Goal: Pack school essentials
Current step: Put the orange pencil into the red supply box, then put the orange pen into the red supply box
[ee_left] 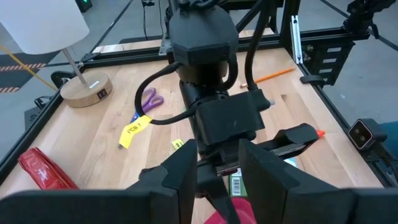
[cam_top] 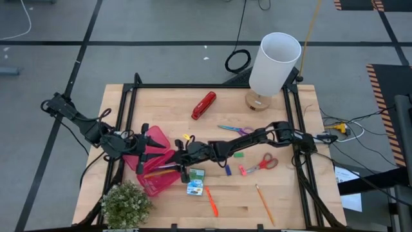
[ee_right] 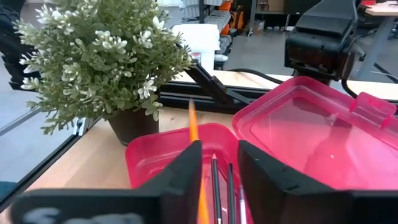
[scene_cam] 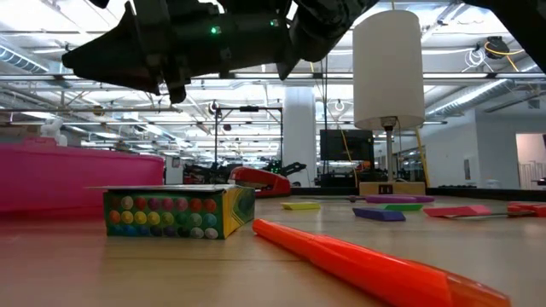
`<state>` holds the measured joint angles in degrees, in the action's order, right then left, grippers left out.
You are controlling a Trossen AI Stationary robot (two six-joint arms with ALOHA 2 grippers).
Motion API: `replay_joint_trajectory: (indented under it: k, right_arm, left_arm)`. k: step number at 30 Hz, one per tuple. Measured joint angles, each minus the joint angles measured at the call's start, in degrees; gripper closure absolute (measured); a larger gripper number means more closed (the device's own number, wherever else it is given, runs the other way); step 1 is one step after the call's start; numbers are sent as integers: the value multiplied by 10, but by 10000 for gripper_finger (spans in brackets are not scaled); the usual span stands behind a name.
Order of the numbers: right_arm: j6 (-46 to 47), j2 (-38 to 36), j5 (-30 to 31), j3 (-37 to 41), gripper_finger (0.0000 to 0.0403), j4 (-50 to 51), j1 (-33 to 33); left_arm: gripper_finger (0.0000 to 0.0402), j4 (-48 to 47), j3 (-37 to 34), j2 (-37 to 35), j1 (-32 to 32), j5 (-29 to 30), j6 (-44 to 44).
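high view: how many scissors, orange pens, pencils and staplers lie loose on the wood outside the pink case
scissors: 2, the purple-teal pair and the red-handled pair
orange pen: 1
pencil: 1
red stapler: 1
total: 5
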<state>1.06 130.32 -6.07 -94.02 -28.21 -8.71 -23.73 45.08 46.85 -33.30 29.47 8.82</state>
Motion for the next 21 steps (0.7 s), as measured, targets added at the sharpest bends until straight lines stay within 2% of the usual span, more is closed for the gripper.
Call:
replay_joint_trajectory:
  k: [4, 7, 15, 21]
  right_arm:
    - [11, -3, 0, 0, 258, 7, 0]
    - [11, -25, 0, 1, 237, 52, 0]
    - [26, -126, 5, 12, 234, 279, -34]
    - [87, -197, 131, 79, 238, 373, -100]
  left_arm:
    - [279, 0, 0, 0, 0, 0, 0]
    - [279, 2, 0, 0, 0, 0, 0]
    - [279, 2, 0, 0, 0, 0, 8]
    - [279, -4, 0, 0, 0, 0, 85]
